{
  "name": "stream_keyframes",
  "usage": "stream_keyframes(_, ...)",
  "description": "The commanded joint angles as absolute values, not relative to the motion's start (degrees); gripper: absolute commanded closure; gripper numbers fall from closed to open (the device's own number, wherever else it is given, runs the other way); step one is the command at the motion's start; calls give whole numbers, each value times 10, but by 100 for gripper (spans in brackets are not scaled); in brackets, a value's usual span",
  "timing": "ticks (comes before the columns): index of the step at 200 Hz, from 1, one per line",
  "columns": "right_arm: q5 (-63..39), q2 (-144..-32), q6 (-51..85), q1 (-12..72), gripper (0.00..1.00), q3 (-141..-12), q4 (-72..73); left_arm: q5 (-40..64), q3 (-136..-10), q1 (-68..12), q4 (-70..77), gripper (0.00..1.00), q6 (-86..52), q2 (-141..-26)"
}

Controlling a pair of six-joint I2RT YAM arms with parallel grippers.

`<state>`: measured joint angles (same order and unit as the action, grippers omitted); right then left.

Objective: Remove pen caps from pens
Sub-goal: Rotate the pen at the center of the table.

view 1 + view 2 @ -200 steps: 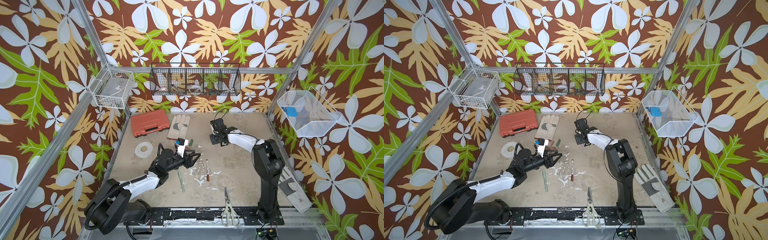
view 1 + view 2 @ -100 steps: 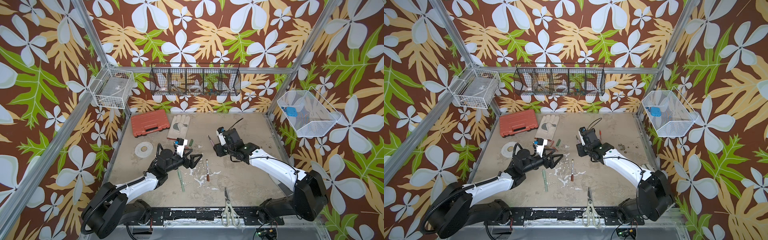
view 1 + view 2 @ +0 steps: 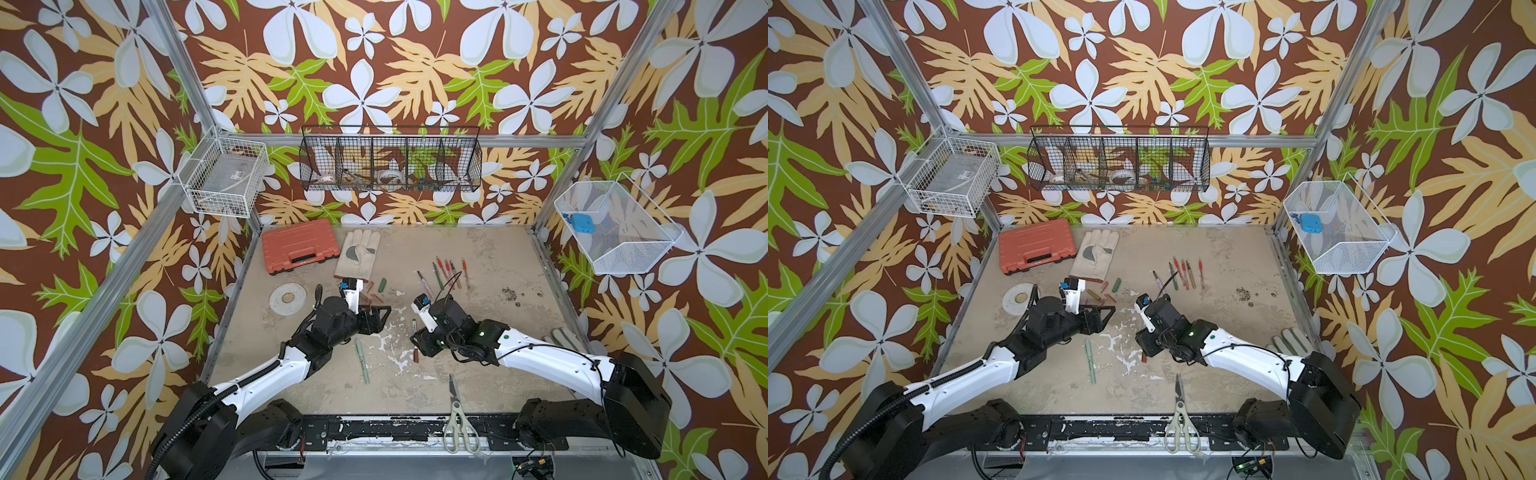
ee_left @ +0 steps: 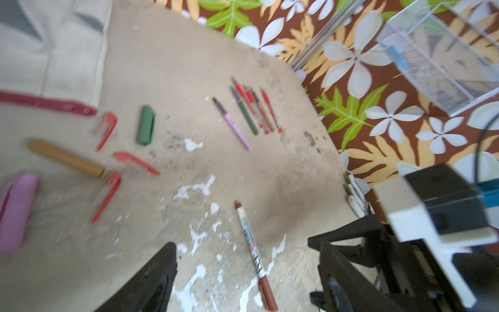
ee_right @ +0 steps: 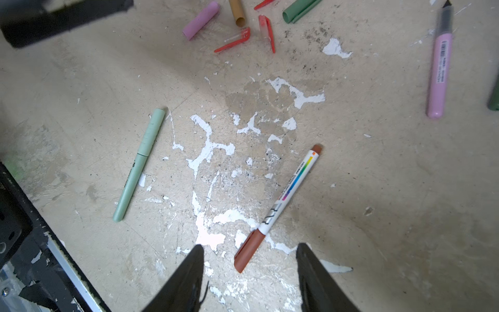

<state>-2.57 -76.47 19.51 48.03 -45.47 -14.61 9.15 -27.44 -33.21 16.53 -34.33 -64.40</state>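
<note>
A white-and-brown pen (image 5: 290,186) lies capped on the table, its brown cap (image 5: 249,250) pointing at my right gripper (image 5: 250,246), which hangs open just above that cap. My left gripper (image 3: 384,320) is open and empty to the left of this pen (image 4: 248,237). A pale green pen (image 3: 361,359) lies capped in front of the left gripper. Several uncapped pens (image 3: 446,270) lie side by side farther back. Loose pen caps in pink (image 5: 201,20), tan (image 5: 237,13), red (image 5: 235,40) and dark green (image 4: 145,125) lie behind the left gripper.
Scissors (image 3: 457,411) lie at the front edge. An orange case (image 3: 297,245), a work glove (image 3: 357,249) and a flat grey disc (image 3: 287,297) sit at the back left. Another glove (image 3: 565,338) lies by the right wall. Wire baskets hang on the walls.
My right arm has swung from the back pens forward to the white-and-brown pen and opened wider. My left gripper has opened wider in about the same place.
</note>
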Motion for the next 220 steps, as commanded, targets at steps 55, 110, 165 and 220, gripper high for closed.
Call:
stream_keyframes(55, 60, -825, 188, 490, 54, -466, -190, 45, -240, -337, 65, 18, -383, -626)
stream_keyframes(110, 43, -834, 198, 490, 65, -433, -185, 38, -238, -337, 50, 16, -381, -591)
stream_keyframes(165, -2, -888, 197, 505, 68, -423, -144, 40, -224, -337, 49, 15, -380, -570)
stream_keyframes(220, -44, -981, 206, 560, 69, -505, -95, 35, -227, -337, 51, 14, -380, -574)
